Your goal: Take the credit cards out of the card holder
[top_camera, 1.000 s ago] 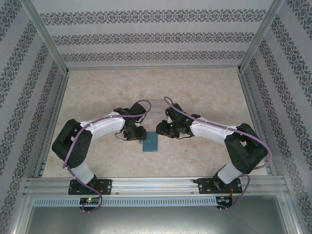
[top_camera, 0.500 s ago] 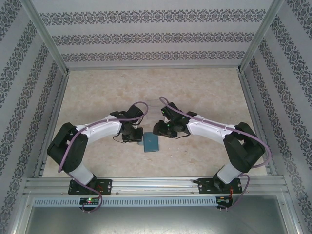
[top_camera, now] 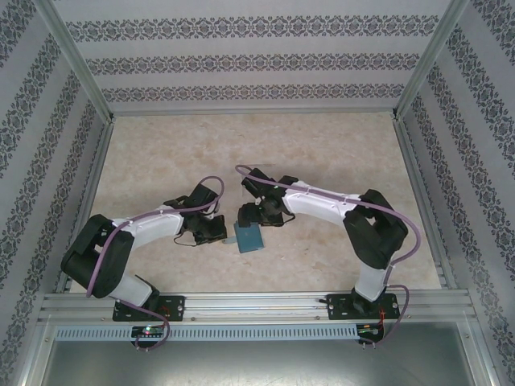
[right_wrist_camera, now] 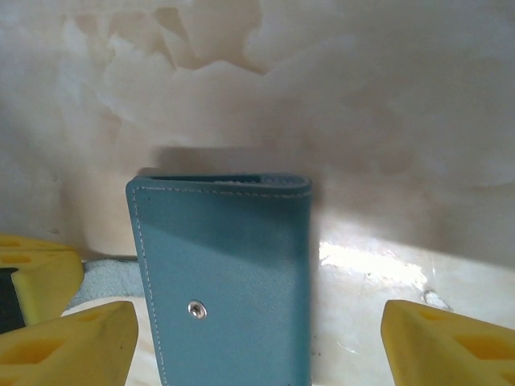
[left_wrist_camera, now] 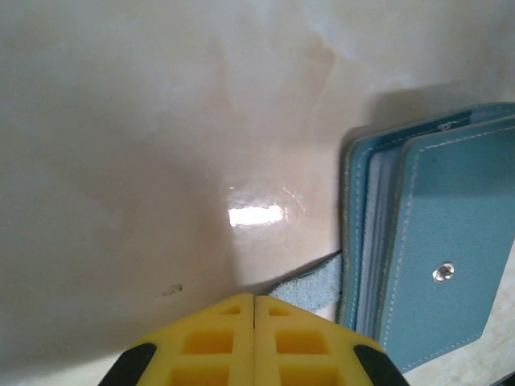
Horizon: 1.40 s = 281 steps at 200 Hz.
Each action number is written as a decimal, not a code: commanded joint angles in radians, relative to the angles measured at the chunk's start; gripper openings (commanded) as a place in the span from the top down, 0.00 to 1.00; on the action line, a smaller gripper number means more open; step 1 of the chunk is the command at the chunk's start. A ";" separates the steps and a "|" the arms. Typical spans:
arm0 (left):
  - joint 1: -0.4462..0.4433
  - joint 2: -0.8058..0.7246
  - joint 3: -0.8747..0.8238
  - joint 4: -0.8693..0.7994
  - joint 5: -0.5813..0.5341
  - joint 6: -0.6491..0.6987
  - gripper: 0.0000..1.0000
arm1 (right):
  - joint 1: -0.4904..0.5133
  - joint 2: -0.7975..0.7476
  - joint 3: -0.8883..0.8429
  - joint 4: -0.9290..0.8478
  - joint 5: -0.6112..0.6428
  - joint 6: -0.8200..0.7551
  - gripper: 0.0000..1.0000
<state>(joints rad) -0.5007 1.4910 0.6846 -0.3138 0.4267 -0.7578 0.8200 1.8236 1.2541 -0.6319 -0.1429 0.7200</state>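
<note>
The card holder (top_camera: 251, 239) is a teal wallet lying closed on the table, snap stud up (right_wrist_camera: 196, 309). Pale layers (left_wrist_camera: 372, 241) show between its covers; the credit cards are hidden inside. Its short tab strap (left_wrist_camera: 310, 288) runs out to my left gripper (left_wrist_camera: 255, 299), whose yellow fingers are shut, seam closed. The strap's end disappears behind the right fingertip, and I cannot tell whether it is pinched. My right gripper (right_wrist_camera: 259, 346) is open wide and straddles the holder without touching it. In the top view the left gripper (top_camera: 227, 235) and right gripper (top_camera: 255, 220) flank the holder.
The marbled beige table (top_camera: 322, 161) is bounded by aluminium rails at left and right and a rail (top_camera: 257, 301) at the near edge. Patterned walls stand behind and to the sides. The left gripper's yellow finger (right_wrist_camera: 36, 273) sits just beside the holder.
My left gripper closed and drew down and left beside the holder's strap edge. The right gripper swung left over the holder and opened wide. The holder turned slightly.
</note>
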 commanded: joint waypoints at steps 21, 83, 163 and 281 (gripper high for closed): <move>0.022 -0.013 -0.055 0.130 0.074 -0.032 0.95 | 0.043 0.110 0.162 -0.160 0.077 -0.063 0.14; 0.037 -0.025 -0.088 0.143 0.091 -0.019 0.95 | 0.068 0.231 0.306 -0.251 0.143 -0.079 0.12; 0.041 -0.029 -0.094 0.141 0.103 -0.012 0.95 | 0.069 0.283 0.348 -0.259 0.182 -0.070 0.13; 0.044 -0.034 -0.086 0.121 0.091 -0.008 0.95 | 0.068 0.249 0.341 -0.262 0.201 -0.068 0.14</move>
<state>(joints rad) -0.4690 1.4742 0.6003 -0.1856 0.5167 -0.7753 0.8799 2.1056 1.5776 -0.8589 0.0204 0.6540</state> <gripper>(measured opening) 0.053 0.858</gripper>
